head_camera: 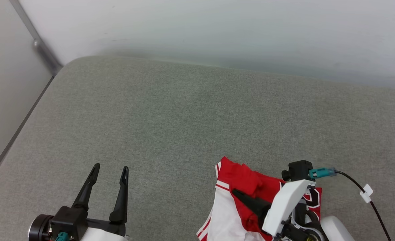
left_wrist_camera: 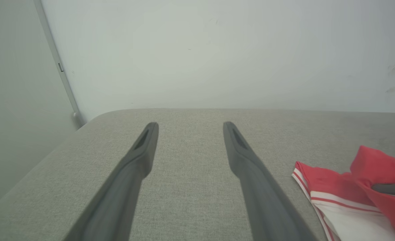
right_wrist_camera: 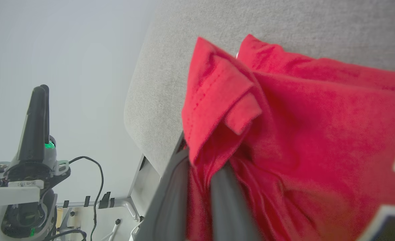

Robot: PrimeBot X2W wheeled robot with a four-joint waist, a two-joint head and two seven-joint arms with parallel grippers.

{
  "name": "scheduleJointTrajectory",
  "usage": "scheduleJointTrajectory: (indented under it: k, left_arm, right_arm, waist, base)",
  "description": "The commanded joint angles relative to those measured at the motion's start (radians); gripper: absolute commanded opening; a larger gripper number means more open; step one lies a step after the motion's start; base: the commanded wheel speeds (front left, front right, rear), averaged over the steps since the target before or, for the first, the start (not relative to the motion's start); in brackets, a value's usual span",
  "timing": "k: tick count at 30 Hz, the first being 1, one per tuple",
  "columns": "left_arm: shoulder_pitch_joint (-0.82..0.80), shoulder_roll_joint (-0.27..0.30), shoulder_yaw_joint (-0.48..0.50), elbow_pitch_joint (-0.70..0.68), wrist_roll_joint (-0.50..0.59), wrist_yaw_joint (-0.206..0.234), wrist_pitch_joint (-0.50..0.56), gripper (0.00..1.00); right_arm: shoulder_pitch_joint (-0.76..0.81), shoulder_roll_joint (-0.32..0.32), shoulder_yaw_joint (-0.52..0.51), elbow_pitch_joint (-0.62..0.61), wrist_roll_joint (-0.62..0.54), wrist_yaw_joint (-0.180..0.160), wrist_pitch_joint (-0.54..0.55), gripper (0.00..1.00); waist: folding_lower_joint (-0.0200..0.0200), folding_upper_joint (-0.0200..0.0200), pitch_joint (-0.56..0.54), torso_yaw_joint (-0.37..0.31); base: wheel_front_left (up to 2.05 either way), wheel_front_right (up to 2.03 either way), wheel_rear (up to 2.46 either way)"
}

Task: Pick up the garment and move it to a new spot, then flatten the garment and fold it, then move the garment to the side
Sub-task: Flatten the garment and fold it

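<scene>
While the right gripper (head_camera: 235, 191) is reaching toward 10 o'clock in the head view, its two dark fingers are almost together but starting to open on a red fold of the garment (head_camera: 247, 180). In the right wrist view that fold is bunching up between and over the fingers, hiding their tips. The left gripper (head_camera: 111, 167) is hovering at 7 o'clock with its fingers spread as wide as they go. It is pointing toward 12 o'clock, holding nothing and touching nothing.

The grey padded tabletop (head_camera: 184, 117) is lying bare from 9 o'clock through 12 to 3. Its far edge is meeting the pale wall (head_camera: 217, 30) at 12 o'clock. A rounded corner is showing at about 10 o'clock, and the left edge is running down from it toward 8. A black cable (head_camera: 361, 187) is trailing off the right wrist toward 4 o'clock.

The garment is sitting crumpled at 5 o'clock on the tabletop, partly under the right arm and running off the bottom of the head view. A corner with striped trim is pointing toward 11 o'clock. A white sleeve with red stripes is spreading down toward 6 o'clock, and a patch of dark lettering is peeking out toward 3 o'clock. Its long axis cannot be judged while it is heaped like this.
</scene>
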Motion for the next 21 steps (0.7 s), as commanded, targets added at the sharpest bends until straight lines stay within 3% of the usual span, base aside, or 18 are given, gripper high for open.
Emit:
scheduleJointTrajectory:
  k: [1,2,8,12,15,21]
  left_arm:
    - [-0.005,0.000,0.002,0.001,-0.004,-0.001,-0.002,1.00]
    - [-0.004,0.000,0.003,0.001,-0.004,-0.001,-0.002,1.00]
    - [0.002,0.002,0.014,0.004,0.000,-0.001,-0.002,1.00]
    - [0.004,0.004,0.016,0.003,0.005,-0.001,-0.002,1.00]
    - [0.007,0.003,0.018,-0.001,0.009,-0.001,-0.002,1.00]
    - [0.005,0.000,0.017,-0.012,0.007,-0.001,-0.002,1.00]
  right_arm:
    - [-0.026,0.001,0.014,0.018,0.009,0.000,-0.021,0.63]
    - [-0.037,0.001,0.027,0.033,0.018,0.000,-0.031,1.00]
    - [-0.085,0.000,0.101,0.061,0.046,0.000,-0.068,1.00]
    - [-0.108,0.000,0.095,0.035,0.034,0.000,-0.065,1.00]
    - [-0.126,0.000,0.052,0.005,-0.060,0.000,-0.056,1.00]
    - [-0.137,-0.026,-0.087,-0.126,-0.385,0.000,-0.031,1.00]
  waist:
    - [0.0000,0.0000,0.002,0.002]
    - [0.0000,0.0000,0.003,0.002]
    - [0.0000,0.0000,0.000,-0.011]
    - [0.0000,0.0000,-0.011,-0.034]
    - [0.0000,0.0000,-0.018,-0.056]
    - [0.0000,0.0000,-0.019,-0.108]
  base:
    - [0.00,0.00,0.00]
    - [0.00,0.00,0.00]
    - [0.00,0.00,0.00]
    - [0.00,0.00,0.00]
    - [0.00,0.00,0.00]
    - [0.00,0.00,0.00]
